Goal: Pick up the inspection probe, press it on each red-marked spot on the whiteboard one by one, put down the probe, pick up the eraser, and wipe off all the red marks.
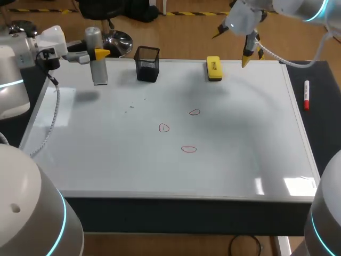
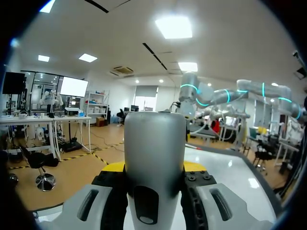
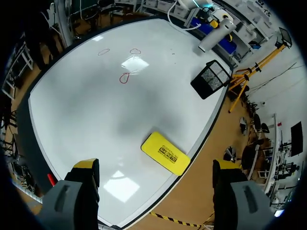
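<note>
— Where is the probe?

— In my left gripper (image 1: pixel 99 54). The probe (image 1: pixel 97 56) is a grey cylinder, and in the head view it stands upright over the far left corner of the whiteboard (image 1: pixel 240 160). The arm comes in from the left and holds the probe side-on. In the left wrist view the probe (image 2: pixel 154 163) fills the space between the fingers of the left gripper (image 2: pixel 154 168), with a yellow tip pressed against each side of it, so that gripper is clenched on the probe. I cannot tell whether its lower end touches the board.

— And the other arm?

— My right gripper (image 1: pixel 232 47) hangs above the far edge of the board with its fingers spread wide and nothing in them. In the right wrist view the eraser (image 3: pixel 165 153) lies flat on the board under the right gripper (image 3: pixel 156 166), in the gap between the two yellow tips, with neither finger touching it.

— Where does the eraser sit from above?

— The eraser (image 1: pixel 213 68) is yellow and lies against the far edge of the board, near the middle. A black mesh cup (image 1: pixel 147 63) stands to its left, between it and the probe.

— The marks?

— There are three red marks (image 1: pixel 194 112), small loops clustered near the centre of the board. All three are well apart from both the probe and the eraser. The right wrist view shows the red marks (image 3: pixel 124 78) too, on the side of the board away from the gripper. A red marker (image 1: pixel 306 95) lies on the dark table just beside the board's right edge
</note>
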Tool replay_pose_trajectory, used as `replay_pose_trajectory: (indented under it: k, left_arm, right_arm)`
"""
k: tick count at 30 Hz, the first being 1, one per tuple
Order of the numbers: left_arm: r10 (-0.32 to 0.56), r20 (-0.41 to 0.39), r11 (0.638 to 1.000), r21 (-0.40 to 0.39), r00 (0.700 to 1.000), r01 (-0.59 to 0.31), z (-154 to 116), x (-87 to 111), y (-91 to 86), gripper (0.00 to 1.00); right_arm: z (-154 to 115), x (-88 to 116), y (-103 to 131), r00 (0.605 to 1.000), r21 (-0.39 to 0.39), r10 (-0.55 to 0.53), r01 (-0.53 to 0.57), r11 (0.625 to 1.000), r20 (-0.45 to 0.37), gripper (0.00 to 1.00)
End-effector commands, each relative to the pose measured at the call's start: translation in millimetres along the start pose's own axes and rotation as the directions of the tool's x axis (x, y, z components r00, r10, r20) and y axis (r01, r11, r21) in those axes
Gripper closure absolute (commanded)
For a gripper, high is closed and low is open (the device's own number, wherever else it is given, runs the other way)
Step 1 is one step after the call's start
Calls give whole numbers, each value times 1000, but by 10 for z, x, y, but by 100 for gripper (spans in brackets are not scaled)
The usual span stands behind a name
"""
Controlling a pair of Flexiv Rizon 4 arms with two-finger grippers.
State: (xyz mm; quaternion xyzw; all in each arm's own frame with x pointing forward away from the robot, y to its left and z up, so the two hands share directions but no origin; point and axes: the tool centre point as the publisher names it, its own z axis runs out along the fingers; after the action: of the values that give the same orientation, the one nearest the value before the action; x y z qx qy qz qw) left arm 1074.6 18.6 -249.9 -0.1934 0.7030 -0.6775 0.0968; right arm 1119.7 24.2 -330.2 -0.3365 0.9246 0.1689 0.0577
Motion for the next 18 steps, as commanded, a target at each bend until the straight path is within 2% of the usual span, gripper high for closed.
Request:
replay_pose_trajectory:
  k: [1, 3, 7, 11, 14, 16, 18]
  left_arm:
    - [2, 4, 1000, 1, 1000, -2, -4, 19, -11, 100]
    - [2, 4, 1000, 1, 1000, -2, -4, 19, -11, 100]
    - [2, 4, 1000, 1, 1000, -2, -4, 19, -11, 100]
    - [2, 4, 1000, 1, 1000, -2, -4, 19, -11, 100]
    - [2, 4, 1000, 1, 1000, -2, -4, 19, -11, 100]
    - [2, 4, 1000, 1, 1000, -2, -4, 19, -11, 100]
    - [2, 4, 1000, 1, 1000, -2, -4, 19, -11, 100]
  right_arm:
    - [-24, -85, -99, 994, 23, -38, 41, 999, -98, 0]
    - [-21, -128, -128, 988, 51, -69, 77, 996, -138, 0]
    - [8, -157, -169, 989, 20, -91, 94, 995, -119, 0]
    - [48, -195, -185, 978, 32, -153, 159, 987, -142, 0]
    - [119, -196, -190, 973, 33, -196, 201, 979, -119, 0]
    - [199, -180, -200, 970, 4, -228, 229, 973, -87, 0]
    - [275, -178, -197, 955, 1, -281, 282, 959, -96, 0]
